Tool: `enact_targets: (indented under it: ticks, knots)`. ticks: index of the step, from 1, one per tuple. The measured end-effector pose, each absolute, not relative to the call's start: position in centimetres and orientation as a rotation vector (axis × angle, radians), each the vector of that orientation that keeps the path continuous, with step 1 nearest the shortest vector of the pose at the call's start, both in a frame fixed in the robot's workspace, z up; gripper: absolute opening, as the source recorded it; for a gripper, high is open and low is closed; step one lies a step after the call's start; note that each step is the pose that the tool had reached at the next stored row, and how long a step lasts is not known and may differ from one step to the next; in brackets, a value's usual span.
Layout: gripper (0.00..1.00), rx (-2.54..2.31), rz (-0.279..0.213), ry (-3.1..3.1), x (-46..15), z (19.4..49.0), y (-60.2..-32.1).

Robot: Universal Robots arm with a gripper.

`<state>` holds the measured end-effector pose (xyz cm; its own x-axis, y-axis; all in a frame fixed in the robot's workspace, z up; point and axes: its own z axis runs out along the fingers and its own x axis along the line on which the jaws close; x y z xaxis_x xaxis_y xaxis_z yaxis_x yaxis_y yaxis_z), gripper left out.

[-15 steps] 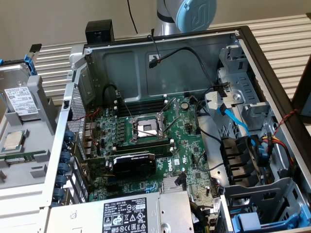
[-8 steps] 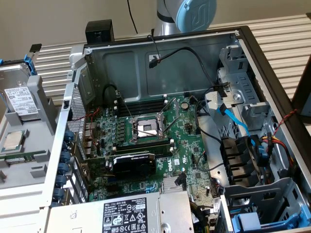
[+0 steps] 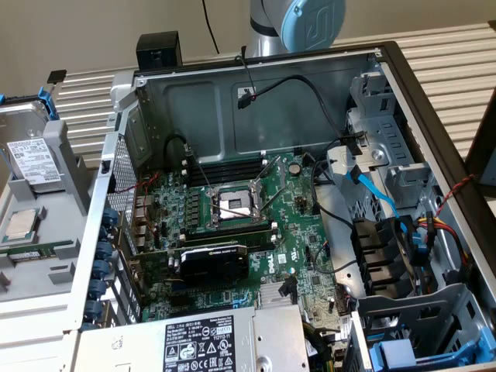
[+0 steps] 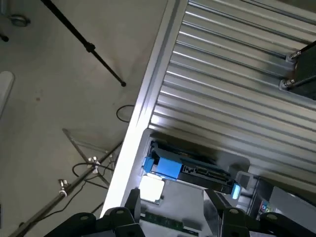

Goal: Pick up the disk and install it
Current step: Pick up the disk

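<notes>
The disk (image 3: 35, 159) is a silver drive with a white label. It stands tilted in a grey holder tray (image 3: 66, 232) at the exterior view's left, with its blue frame (image 3: 48, 101) at its upper edge. In the wrist view the disk (image 4: 202, 174) appears edge-on with a blue clip (image 4: 165, 167). It lies just ahead of my fingertips (image 4: 173, 217). The two black fingers (image 4: 132, 205) stand wide apart with nothing between them. The arm's blue-capped joint (image 3: 311, 22) sits behind the case's back wall.
The open computer case (image 3: 418, 101) holds the motherboard (image 3: 232, 205), a black card (image 3: 213, 260) and loose cables. The power-supply box (image 3: 201, 341) is at the front and the drive bays (image 3: 395, 271) at the right. A processor chip (image 3: 22, 225) and a memory stick (image 3: 31, 253) lie in the tray.
</notes>
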<state>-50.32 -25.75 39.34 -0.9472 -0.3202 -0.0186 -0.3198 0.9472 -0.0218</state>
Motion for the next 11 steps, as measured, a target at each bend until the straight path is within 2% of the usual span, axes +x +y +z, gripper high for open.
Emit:
enact_targets:
  ticks: [11]
  knots:
    - [0.62, -0.811, -0.025, 3.01, -50.32, 39.22, -25.75]
